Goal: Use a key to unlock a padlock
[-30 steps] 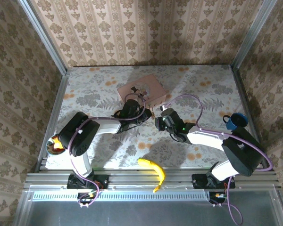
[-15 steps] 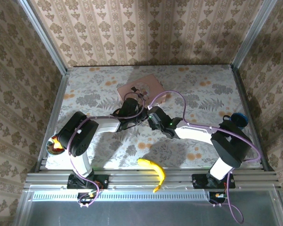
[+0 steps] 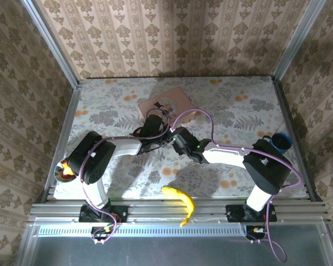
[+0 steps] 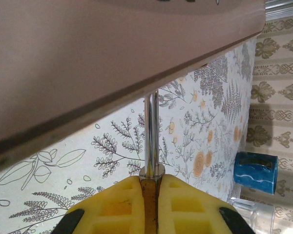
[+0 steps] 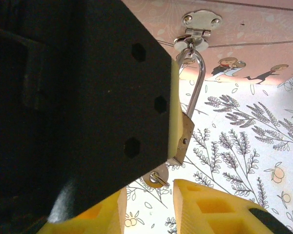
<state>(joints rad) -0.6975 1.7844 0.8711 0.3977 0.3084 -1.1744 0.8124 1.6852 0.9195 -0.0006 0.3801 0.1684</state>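
Floral-print tabletop [image 3: 116,105]; patterned-paper walls [image 3: 172,39] on three sides. By its shackle the padlock [image 5: 184,141] hangs from the hasp of the pink box [image 3: 180,100], body pinched in the left claw [image 4: 150,181]; right claw [image 5: 149,194] spread just below; key [image 5: 156,178] at padlock's underside.

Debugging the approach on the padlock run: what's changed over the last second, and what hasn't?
The right arm's yellow fingers swung left toward the left arm's fingers and now stand apart just below the small brass padlock. Nothing was grabbed or released. Unchanged: the left fingers clamped on the padlock, which hangs from the hasp of the pink rectangular tin; yellow banana in place.
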